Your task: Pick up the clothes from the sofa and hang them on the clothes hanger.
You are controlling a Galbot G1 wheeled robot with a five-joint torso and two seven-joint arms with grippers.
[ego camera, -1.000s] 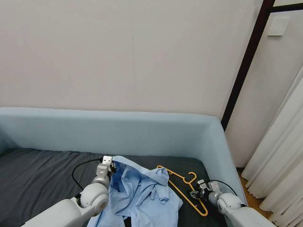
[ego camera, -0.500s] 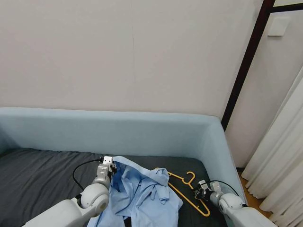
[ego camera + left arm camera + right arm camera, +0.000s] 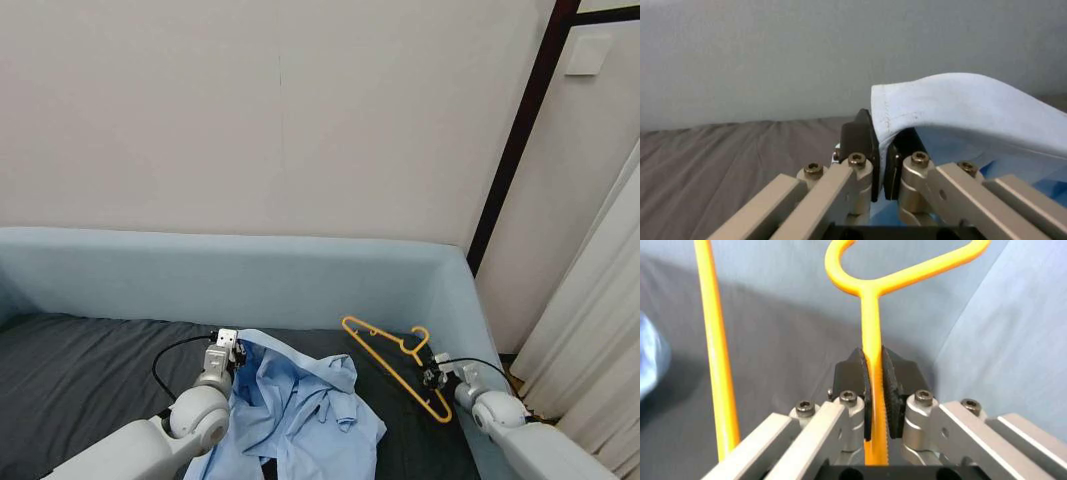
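Two grippers work over the sofa point(image 3: 250, 285): the left gripper point(image 3: 878, 135) has its fingers pinched on a hemmed edge of the pale blue shirt point(image 3: 300, 410), which lies crumpled on the sofa's dark seat. The right gripper point(image 3: 872, 365), near the sofa's right end, has its fingers clamped on a shoulder arm of the orange hanger point(image 3: 395, 362), tilted above the seat. Done well, I judge, the left holds that edge raised and open as the right steers one hanger shoulder inside slowly, so the thin hanger cannot twist.
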